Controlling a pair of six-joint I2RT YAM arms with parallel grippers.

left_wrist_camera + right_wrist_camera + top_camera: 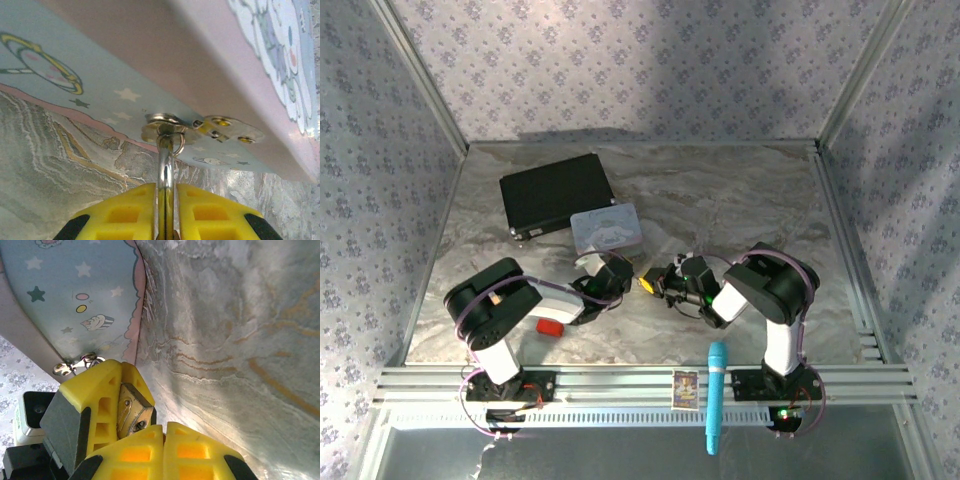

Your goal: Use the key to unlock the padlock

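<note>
Padlock (pixel 132 412): one counted, a tiny brass-yellow block with a thin silver U-shaped shackle (pixel 165 165), clamped in my left gripper (pixel 166 200). In the right wrist view the brass body sits between that gripper's two yellow fingers (pixel 100 400), keyhole face showing. In the left wrist view the shackle runs up through the slit between them. A small wire ring (pixel 178 145) hangs at the top of the shackle and is part of a small thin silvery metal latch (pixel 229 129). The flat pieces overlap there, and I cannot count them with certainty. Ring and latch are fixed to the front of one pastel blue-and-pink printed tin (pixel 75 55). The tin stands on the grey marbled table (pixel 45 170). My right gripper (pixel 163 442) is just beside the padlock, its two yellow fingers pressed together with a hairline seam between them. I cannot tell whether anything is pinched there. In the top view my two grippers, left (pixel 620 278) and right (pixel 665 282), meet tip to tip near the table's middle, just in front of the tin. Other items counted: one flat black rectangular box (pixel 555 192) just behind the tin, one small red block (pixel 551 326) beside my left arm, and one light-blue cylinder (pixel 717 395) lying across the front rail.
</note>
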